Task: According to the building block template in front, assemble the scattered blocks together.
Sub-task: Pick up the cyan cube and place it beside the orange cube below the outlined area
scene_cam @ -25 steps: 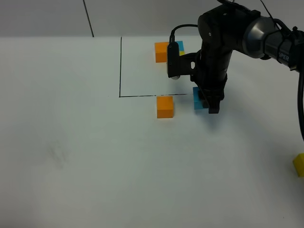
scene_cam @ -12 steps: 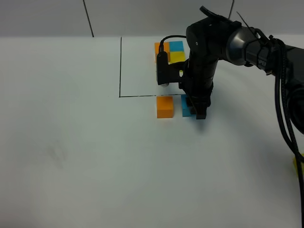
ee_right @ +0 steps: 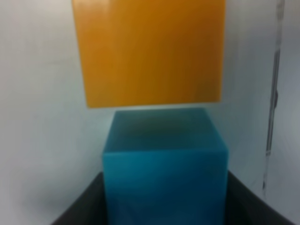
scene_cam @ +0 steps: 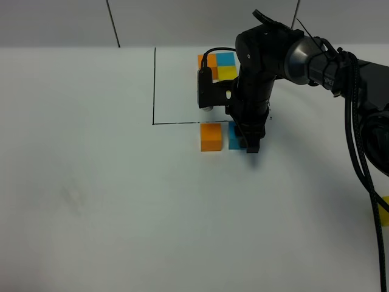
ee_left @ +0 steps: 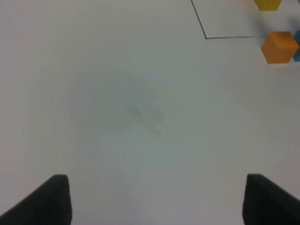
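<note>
From the high camera, the right arm [scene_cam: 267, 67] reaches in from the right and bends down over the tabletop [scene_cam: 91, 201]. Its right pincer [scene_cam: 244, 145] is set low around a blue block [scene_cam: 234, 139]. That block sits just outside the black outline [scene_cam: 154, 85] drawn on the tabletop, right beside an orange block [scene_cam: 211, 137]. This view does not show whether the two touch. Inside the outline, at its far edge, lies the template [scene_cam: 219, 66] of orange, blue and yellow blocks, partly hidden by the arm. A loose yellow block [scene_cam: 384, 210] lies well apart at the right edge.

The right wrist camera adds what the arm hides from above. The blue block [ee_right: 164, 159] fills the gap between two dark fingers [ee_right: 77, 208], so the right pincer [ee_right: 164, 208] is pinching it. The orange block [ee_right: 150, 51] lies directly beyond it, with at most a thin pale sliver between them.

The left arm appears only in its own wrist view. The left pincer [ee_left: 157, 199] hangs spread wide over bare tabletop [ee_left: 117, 93], its fingertips [ee_left: 54, 199] holding nothing. In the distance are the outline's corner [ee_left: 206, 36], the orange block [ee_left: 280, 47] and a sliver of the blue block [ee_left: 297, 40].

Pale lettering [scene_cam: 328, 73] on the right arm is too small to read.
</note>
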